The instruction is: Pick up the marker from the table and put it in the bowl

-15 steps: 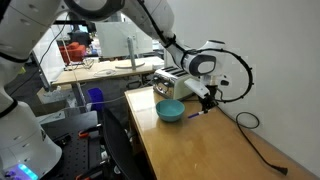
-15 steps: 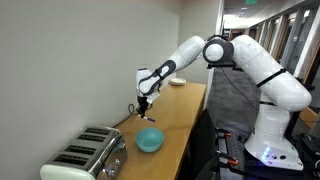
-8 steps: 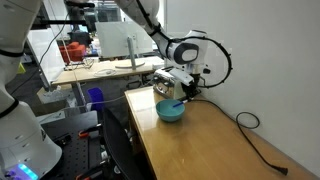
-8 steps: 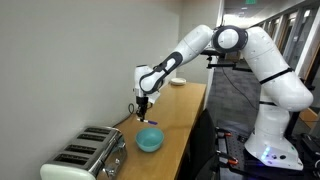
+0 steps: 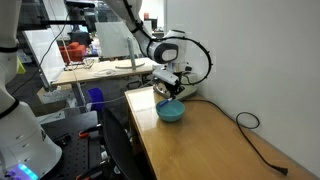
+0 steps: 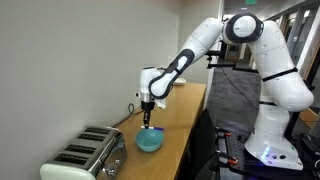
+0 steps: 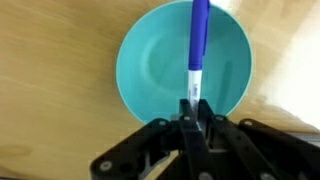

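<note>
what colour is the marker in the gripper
The marker is blue, turning whitish near the fingers; the wrist view shows it best.

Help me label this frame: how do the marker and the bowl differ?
Shape: the marker is a thin straight stick; the bowl is round and much wider.
Colour: the marker is whitish and blue; the bowl is teal throughout.
Support: the gripper holds the marker above the bowl; the bowl sits on the table.
Both are partly bluish.

Even indoor light, soft shadows; ext. views low-res. Wrist view: pincer (image 7: 194, 108) dark, blurred; bowl (image 7: 150, 65) evenly lit.
</note>
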### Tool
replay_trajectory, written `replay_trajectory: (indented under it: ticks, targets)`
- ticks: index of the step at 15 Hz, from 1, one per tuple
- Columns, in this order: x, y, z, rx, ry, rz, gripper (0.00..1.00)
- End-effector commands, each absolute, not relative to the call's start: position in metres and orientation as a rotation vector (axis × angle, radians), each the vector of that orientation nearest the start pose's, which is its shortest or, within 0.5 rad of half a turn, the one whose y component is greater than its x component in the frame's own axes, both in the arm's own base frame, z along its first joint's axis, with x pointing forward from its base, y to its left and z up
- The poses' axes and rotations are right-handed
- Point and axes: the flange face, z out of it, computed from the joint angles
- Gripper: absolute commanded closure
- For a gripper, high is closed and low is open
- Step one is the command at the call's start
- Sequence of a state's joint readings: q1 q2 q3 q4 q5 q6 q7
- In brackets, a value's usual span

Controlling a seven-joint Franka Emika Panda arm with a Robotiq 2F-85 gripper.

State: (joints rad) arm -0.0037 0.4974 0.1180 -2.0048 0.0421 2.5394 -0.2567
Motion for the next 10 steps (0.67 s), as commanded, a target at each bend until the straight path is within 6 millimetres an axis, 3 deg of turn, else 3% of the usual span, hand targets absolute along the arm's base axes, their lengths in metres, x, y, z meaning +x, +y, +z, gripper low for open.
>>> replay_trajectory:
  ticks: [1,3,4,6,10]
  targets:
    - [0.589,0.073,0.21,-2.997,-0.606,-0.131,0.97]
    - [0.585,0.076,0.208,-2.98,-0.639,-0.143,0.85]
    - [0.584,0.077,0.208,-2.977,-0.65,-0.145,0.61]
    - [0.584,0.075,0.21,-2.975,-0.661,-0.158,0.57]
    - [0.587,0.065,0.219,-2.986,-0.632,-0.167,0.28]
